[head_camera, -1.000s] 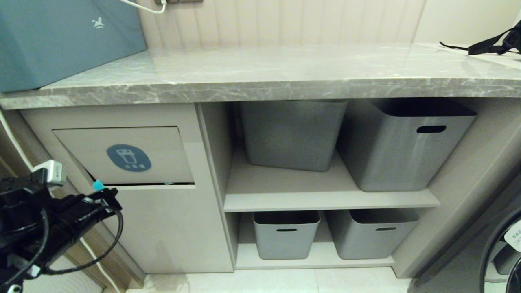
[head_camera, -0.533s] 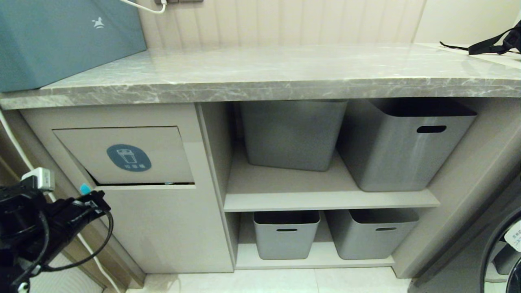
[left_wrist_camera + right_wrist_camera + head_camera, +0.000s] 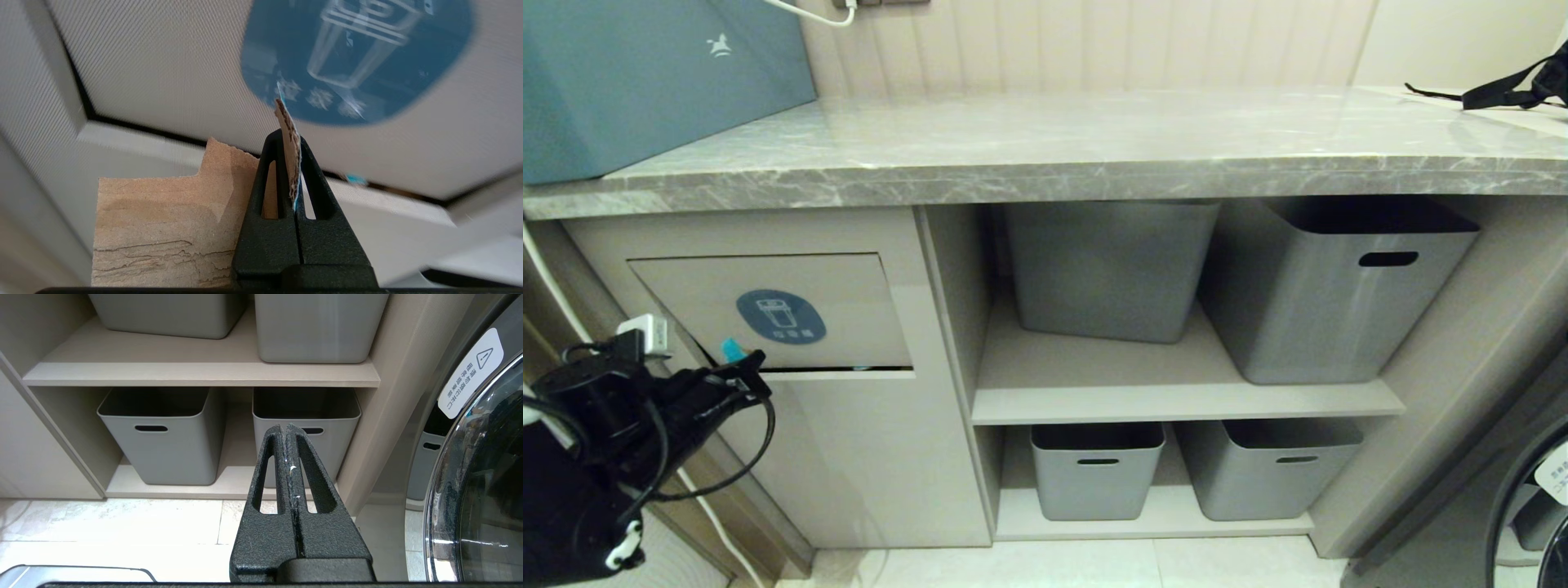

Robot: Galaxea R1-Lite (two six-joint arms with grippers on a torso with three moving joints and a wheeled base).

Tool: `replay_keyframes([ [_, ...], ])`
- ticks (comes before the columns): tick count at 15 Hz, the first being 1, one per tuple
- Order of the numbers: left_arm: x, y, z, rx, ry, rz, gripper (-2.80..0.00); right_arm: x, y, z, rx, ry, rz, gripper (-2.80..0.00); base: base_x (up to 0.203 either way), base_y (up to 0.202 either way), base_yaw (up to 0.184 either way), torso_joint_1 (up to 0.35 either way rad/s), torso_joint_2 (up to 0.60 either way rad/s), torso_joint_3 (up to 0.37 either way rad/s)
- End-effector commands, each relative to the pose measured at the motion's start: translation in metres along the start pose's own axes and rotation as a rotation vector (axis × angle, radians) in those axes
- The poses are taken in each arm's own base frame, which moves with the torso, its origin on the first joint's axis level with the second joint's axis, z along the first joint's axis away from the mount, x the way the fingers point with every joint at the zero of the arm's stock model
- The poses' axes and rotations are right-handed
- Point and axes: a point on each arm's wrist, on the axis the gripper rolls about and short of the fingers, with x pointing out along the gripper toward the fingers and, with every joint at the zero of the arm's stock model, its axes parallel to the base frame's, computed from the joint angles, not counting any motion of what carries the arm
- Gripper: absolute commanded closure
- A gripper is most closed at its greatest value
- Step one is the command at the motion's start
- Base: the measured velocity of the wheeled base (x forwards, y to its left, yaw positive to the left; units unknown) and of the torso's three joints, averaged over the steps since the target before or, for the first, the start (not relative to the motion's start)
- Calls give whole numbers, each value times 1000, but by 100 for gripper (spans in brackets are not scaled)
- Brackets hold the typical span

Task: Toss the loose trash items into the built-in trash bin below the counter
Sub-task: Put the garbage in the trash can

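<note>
Cardboard scrap barely shows you a teal-edged tip in the head view, at the lower left corner of the trash bin flap, under the desk. Left wrist view shows your left end effector clamped on it edge-on, beside a blurred blue sticker. Right wrist view: right end effector closed, before grey tubs whose insides stay dark.

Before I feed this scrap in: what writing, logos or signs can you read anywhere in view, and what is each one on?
Blue oval sticker on the trash bin flap: white bin icon; characters beneath too blurred to read.
Teal box: small white horse-like logo, no words.
White label on the washer door: warning triangle, Chinese characters too small to read reliably.
</note>
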Motion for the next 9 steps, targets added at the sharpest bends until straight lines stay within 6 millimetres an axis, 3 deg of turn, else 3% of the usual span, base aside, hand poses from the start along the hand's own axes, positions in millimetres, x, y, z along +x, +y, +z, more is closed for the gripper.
replay_keyframes([
  [1, 15, 5, -9, -3, 3, 2, 0, 0, 0, 0, 0, -2, 0, 0, 0, 0, 0, 0, 0, 0],
  [9, 72, 6, -13, -14, -94, -46, 0, 0, 0, 0, 0, -2, 0, 0, 0, 0, 0, 0, 0, 0],
])
